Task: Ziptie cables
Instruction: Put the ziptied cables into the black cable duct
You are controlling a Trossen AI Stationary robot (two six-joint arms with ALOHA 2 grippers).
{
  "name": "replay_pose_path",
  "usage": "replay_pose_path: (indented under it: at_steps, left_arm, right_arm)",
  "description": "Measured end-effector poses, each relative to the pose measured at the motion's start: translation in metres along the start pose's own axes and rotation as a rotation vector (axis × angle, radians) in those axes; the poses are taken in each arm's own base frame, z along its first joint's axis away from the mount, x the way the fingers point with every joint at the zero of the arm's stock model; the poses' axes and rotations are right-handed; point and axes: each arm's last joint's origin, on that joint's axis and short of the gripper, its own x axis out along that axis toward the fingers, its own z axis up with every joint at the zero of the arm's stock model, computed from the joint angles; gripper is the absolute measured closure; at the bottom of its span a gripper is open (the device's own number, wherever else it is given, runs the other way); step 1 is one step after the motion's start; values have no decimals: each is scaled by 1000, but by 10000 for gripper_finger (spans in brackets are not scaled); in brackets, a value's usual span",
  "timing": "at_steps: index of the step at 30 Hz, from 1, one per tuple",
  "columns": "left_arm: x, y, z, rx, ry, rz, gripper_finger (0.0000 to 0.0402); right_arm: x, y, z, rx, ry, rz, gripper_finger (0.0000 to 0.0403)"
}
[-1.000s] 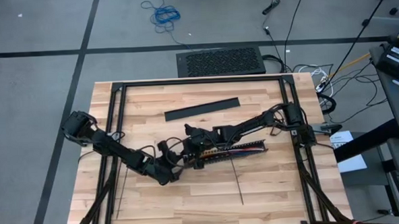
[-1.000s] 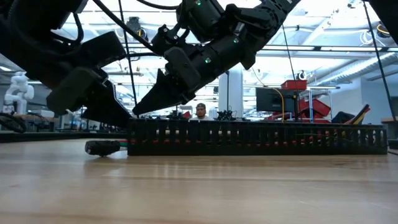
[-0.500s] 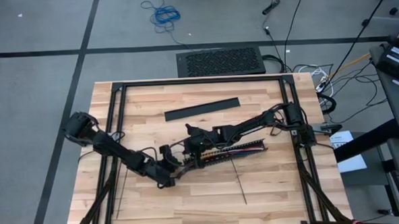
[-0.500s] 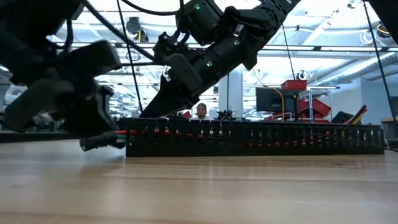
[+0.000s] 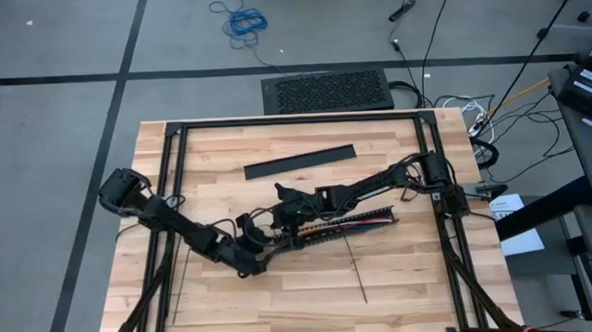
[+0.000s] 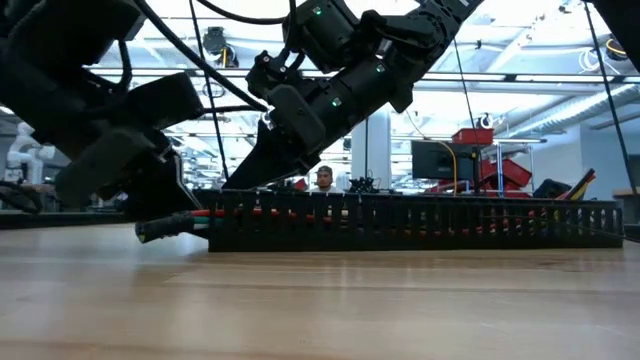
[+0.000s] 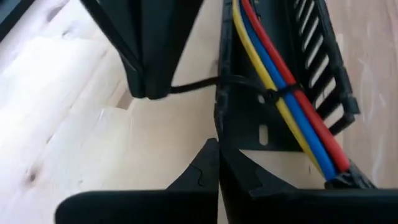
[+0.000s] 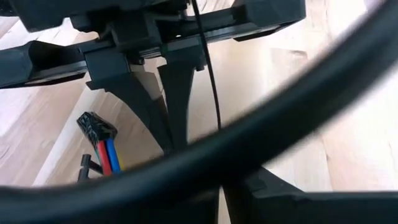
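**Both grippers clenched at the channel's left end**

The left gripper [image 5: 263, 256] is clenched, its fingers [image 7: 205, 177] pressed together at the open end of the slotted channel [image 5: 349, 224], touching the channel's edge. No strap can be made out between them. The right gripper [image 5: 291, 229] is also clenched; its closed tips [image 6: 232, 178] come down behind the channel's wall near that same end. Whether it pinches anything cannot be told.

The cables [image 7: 283, 93] lie inside the channel, along its length, which runs left to right across the table [image 5: 227, 199]. Their ends stick out of the channel's left end, toward the left gripper. Three cables show: red, blue and yellow.

One ziptie [image 7: 261, 92] wraps the bundle inside the channel, its tail leading out sideways through the wall. A second thin black strap [image 5: 359, 278] sticks out from the channel partway along. One flat black strip [image 5: 301, 162] lies behind it.
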Motion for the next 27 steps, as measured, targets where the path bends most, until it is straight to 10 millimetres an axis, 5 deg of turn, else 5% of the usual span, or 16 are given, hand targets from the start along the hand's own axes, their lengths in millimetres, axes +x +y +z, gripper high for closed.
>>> replay_pose_path:
  at_steps: [12, 27]
  left_arm:
    - [1, 1, 2, -40, 1, -21, 293]
    - [10, 6, 10, -107, -86, 36, 295]
  right_arm:
    - [0, 0, 0, -9, 1, 2, 403]
    - [0, 0, 0, -9, 2, -1, 403]
